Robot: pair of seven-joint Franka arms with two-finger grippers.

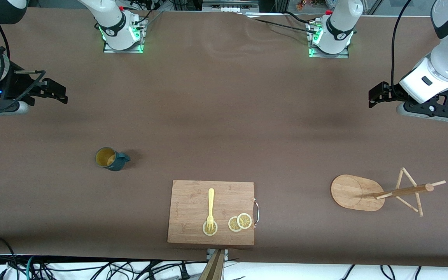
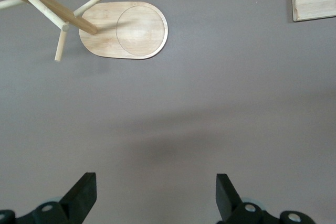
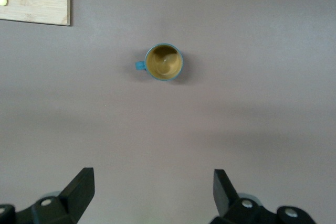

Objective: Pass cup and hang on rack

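Observation:
The dark teal cup (image 1: 109, 158) stands upright on the table toward the right arm's end, its yellowish inside showing; it also shows in the right wrist view (image 3: 164, 62). The wooden rack (image 1: 354, 192) stands on its oval base toward the left arm's end, with its pole (image 1: 403, 190) and thin pegs; the left wrist view shows it too (image 2: 126, 30). My right gripper (image 1: 62, 93) hangs open and empty over bare table, apart from the cup, as the right wrist view (image 3: 154, 192) shows. My left gripper (image 1: 371, 97) hangs open and empty over bare table, apart from the rack, as the left wrist view (image 2: 156, 195) shows.
A rectangular wooden cutting board (image 1: 193, 194) with a metal handle lies near the table's front edge, between cup and rack. On it lie a yellow fork (image 1: 210, 208) and three lemon slices (image 1: 239, 222). Both arm bases (image 1: 121, 27) (image 1: 331, 33) stand along the table's back edge.

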